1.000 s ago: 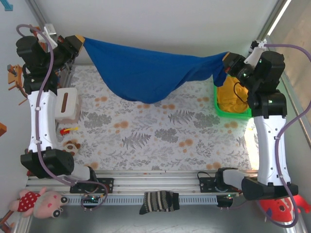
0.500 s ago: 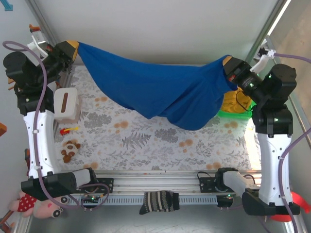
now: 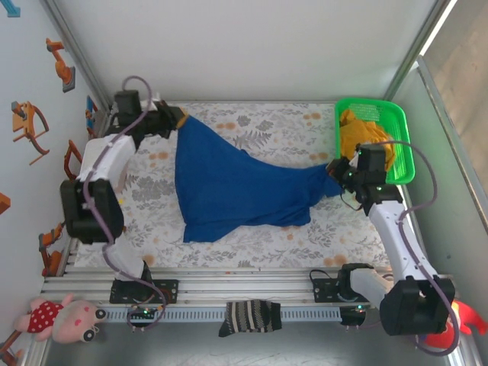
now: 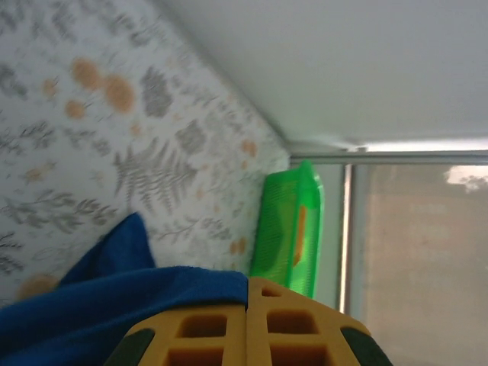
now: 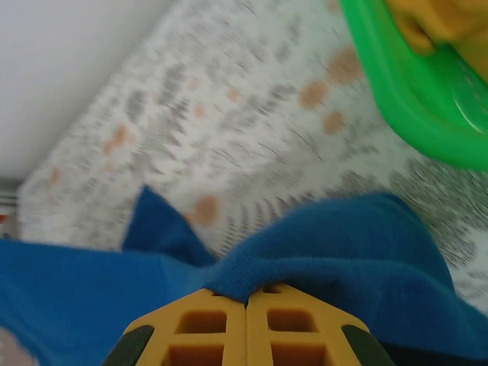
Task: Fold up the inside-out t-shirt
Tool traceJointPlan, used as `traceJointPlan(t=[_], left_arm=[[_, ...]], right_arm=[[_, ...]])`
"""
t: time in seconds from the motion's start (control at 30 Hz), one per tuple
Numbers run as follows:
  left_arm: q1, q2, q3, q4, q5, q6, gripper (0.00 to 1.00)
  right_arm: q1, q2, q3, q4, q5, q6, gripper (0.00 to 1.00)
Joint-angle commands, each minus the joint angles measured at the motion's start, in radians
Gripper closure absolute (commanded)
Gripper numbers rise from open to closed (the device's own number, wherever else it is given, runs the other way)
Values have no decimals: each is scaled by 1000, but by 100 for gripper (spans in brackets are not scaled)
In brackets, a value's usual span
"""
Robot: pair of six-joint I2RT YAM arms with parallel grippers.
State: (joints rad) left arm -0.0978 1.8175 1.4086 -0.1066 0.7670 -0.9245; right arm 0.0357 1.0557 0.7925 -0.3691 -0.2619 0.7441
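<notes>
Now, left gripper (image 3: 177, 120): jaws pressed together on one corner of the shirt (image 3: 236, 187), at the far left of the table (image 3: 259, 122). Its wrist view shows blue cloth (image 4: 91, 305) pinched at the yellow fingertips.
Right gripper (image 3: 335, 168): likewise clamped on another corner, well above the table and just beside the basket (image 3: 381, 113), with cloth (image 5: 343, 252) bunched over its tips.
Why held so: probably to keep two corners well apart, so the edge between them is drawn out and the cloth can go down flat before any fold.
Shirt: lying on the floral table between the arms, its body trailing toward the near edge. The right part narrows into a pulled strip, so it is not yet flat, and no fold has been made.
Basket: green, at the far right corner, holding a yellow garment (image 3: 358, 133). It is close enough that the right corner could snag on its rim.
Sock (image 3: 250, 316): on the front rail, well apart.
</notes>
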Motion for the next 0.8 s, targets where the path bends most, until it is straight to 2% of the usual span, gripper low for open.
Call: traceJointPlan(t=[0.0, 0.13, 0.3, 0.5, 0.6, 0.77], left_arm=[[-35, 88, 25, -27, -29, 135, 98], [-34, 115, 31, -71, -80, 221, 77], [-40, -5, -80, -198, -181, 343, 54], [-59, -115, -266, -305, -328, 394, 52], [-73, -97, -298, -320, -342, 413, 52], [-91, -7, -248, -327, -327, 445, 53]], right_arm=[[-2, -21, -70, 103, 62, -20, 100], [0, -48, -101, 84, 55, -32, 100], [0, -71, -83, 55, 44, -60, 100], [0, -60, -57, 57, 14, -68, 100], [0, -59, -47, 58, 13, -71, 100], [0, -42, -44, 60, 10, -73, 100]])
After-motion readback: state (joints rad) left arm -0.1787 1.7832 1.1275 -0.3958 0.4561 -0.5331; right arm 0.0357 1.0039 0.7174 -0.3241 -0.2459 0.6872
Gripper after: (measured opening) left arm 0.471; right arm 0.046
